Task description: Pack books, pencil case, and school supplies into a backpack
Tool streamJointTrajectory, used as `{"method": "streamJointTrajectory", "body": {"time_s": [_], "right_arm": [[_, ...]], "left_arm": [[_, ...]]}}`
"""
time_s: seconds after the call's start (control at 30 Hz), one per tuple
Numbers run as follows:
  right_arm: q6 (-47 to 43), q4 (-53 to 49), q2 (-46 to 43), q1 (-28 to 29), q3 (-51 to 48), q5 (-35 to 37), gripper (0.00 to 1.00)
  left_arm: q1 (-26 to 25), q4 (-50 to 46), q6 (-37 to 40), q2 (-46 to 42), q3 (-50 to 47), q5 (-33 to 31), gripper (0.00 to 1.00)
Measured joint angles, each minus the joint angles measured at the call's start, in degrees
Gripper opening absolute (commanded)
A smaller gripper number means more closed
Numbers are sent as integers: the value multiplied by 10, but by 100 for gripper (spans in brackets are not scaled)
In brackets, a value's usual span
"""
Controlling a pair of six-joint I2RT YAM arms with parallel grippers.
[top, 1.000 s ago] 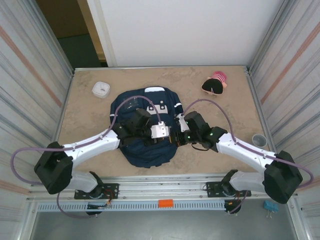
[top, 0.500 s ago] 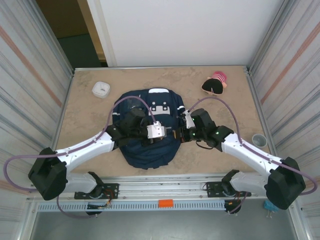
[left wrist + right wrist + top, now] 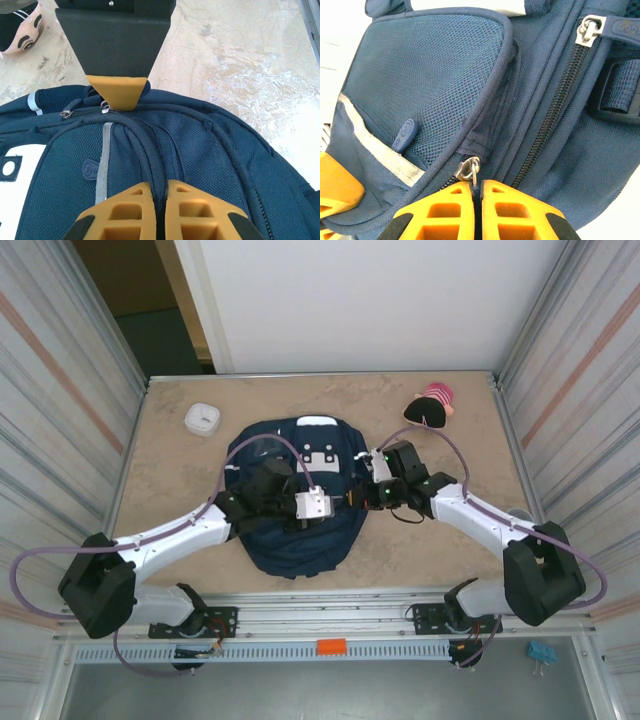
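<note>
**Top external view: both grippers clamped on the backpack, right arm swung inward**

The navy backpack (image 3: 295, 545) lies flat in the middle of the table, about where it lay half a second ago. The right arm (image 3: 480, 525) has swung since then. Its big black joint now sits farther in from the near edge, and its wrist is a touch higher up the bag. The left arm (image 3: 170, 542) has barely shifted. In the left wrist view, the left gripper (image 3: 160, 187) is pinched tight on a dark ridge of the backpack's fabric. In the right wrist view, the right gripper (image 3: 476, 186) is closed on a small metal zipper pull (image 3: 471, 170).
</note>
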Motion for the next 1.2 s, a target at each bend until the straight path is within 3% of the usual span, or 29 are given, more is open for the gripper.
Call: {"method": "streamJointTrajectory", "body": {"time_s": [0.03,0.1,0.13,0.33,0.53,0.7,1.0,1.2], "right_arm": [[-1,-2,-1,-1,1,-1,30],[-3,-5,-4,-10,4,31,51],[-5,-10,-9,-24,6,51,55],[-9,-48,-85,-37,42,85,53],[-9,-39,-98,30,96,75,48],[13,19,-61,79,81,77,49],[97,215,110,82,-74,98,47],[128,322,140,70,-90,107,46]], "left_arm": [[0,2,-3,0,-2,-1,31],[-4,-5,-19,-7,-6,7,52],[-8,-11,-35,-15,-8,7,62],[-7,-14,-216,-85,-7,-54,78],[43,-26,-426,-151,4,-159,79],[113,-28,-557,-195,-28,-189,78],[127,43,-680,-167,-246,-246,73],[127,153,-717,-97,-268,-264,73]]}}
